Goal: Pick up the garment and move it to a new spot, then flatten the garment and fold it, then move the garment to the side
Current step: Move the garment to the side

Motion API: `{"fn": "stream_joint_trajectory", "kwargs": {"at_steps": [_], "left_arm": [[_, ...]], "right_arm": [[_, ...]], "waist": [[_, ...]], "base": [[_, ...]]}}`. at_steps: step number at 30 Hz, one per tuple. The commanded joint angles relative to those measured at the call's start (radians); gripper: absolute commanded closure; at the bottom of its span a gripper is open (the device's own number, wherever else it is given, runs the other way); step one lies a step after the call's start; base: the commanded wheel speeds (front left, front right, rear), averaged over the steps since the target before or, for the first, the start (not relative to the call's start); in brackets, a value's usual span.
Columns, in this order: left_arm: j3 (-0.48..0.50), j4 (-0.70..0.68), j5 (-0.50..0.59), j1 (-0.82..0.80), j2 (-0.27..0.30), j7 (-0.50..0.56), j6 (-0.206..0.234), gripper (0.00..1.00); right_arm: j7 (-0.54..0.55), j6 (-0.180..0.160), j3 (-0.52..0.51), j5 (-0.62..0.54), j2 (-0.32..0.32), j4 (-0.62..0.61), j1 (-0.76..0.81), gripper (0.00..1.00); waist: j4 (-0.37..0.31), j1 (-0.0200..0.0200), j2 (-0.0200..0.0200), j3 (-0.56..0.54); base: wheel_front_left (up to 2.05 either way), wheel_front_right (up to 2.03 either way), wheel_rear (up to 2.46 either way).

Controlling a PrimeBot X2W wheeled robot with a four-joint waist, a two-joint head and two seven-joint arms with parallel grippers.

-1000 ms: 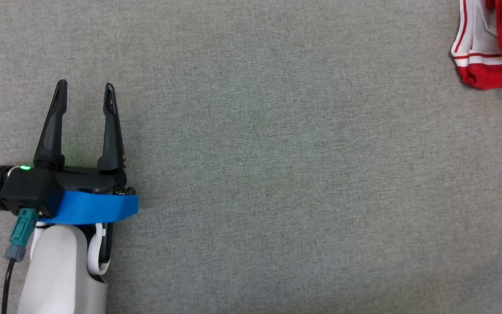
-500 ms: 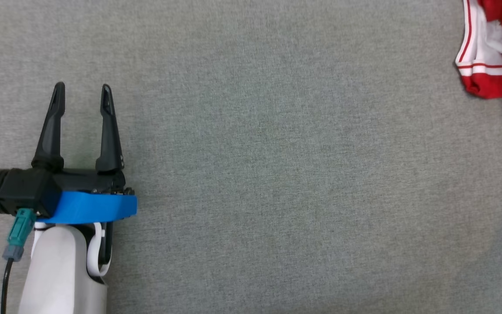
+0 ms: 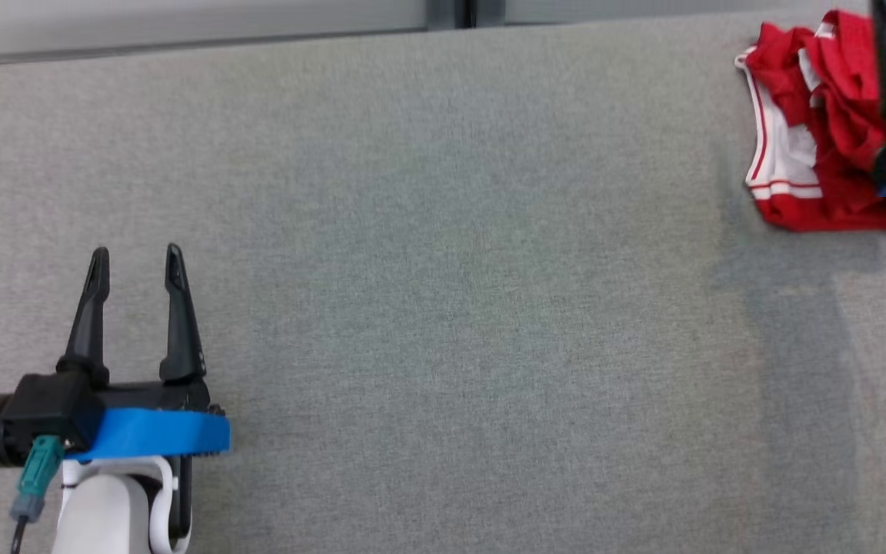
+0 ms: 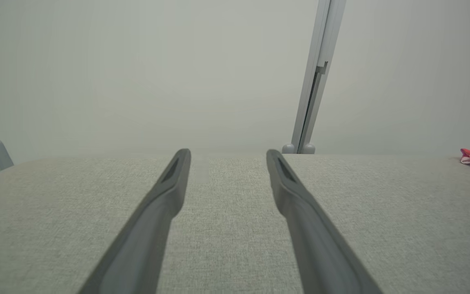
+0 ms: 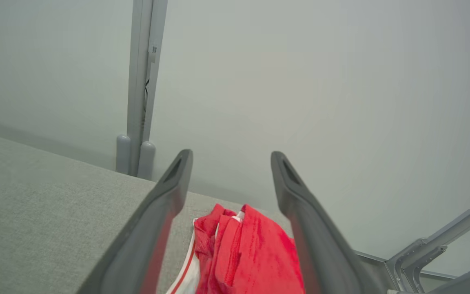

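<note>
A red garment [image 3: 835, 115] is seen bunched on the bench [image 3: 443, 269]. Just above the garment the right claw [image 5: 229, 157] is held spread, fit for grasping or releasing; the left claw [image 3: 134, 261], likewise spread, is parked well clear.

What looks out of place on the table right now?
The red and white garment lies crumpled in a heap near the far right edge of the table, bunched instead of flat. The right claw hangs open over it. Nothing else stands out.
</note>
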Motion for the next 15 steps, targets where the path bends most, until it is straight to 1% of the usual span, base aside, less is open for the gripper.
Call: {"fn": "stream_joint_trajectory", "kwargs": {"at_steps": [1,9,15], "left_arm": [[0.004,0.002,-0.001,0.021,0.000,-0.004,0.007,0.00],[0.021,0.017,-0.003,0.104,-0.004,-0.004,0.013,0.00],[0.013,0.033,-0.005,0.149,-0.009,-0.004,0.015,0.00]], "right_arm": [[-0.008,0.000,0.003,0.012,0.028,-0.020,0.034,0.00],[-0.015,0.000,0.013,0.056,0.162,-0.164,0.193,0.00],[-0.015,0.000,-0.002,0.056,0.215,-0.248,0.348,0.00]], "waist": [[-0.010,0.0001,0.0000,-0.037],[0.003,0.0001,0.0000,-0.157],[0.024,0.0001,0.0000,-0.228]], "base": [[0.00,0.00,0.00],[0.00,0.00,0.00],[0.00,0.00,0.00]]}}
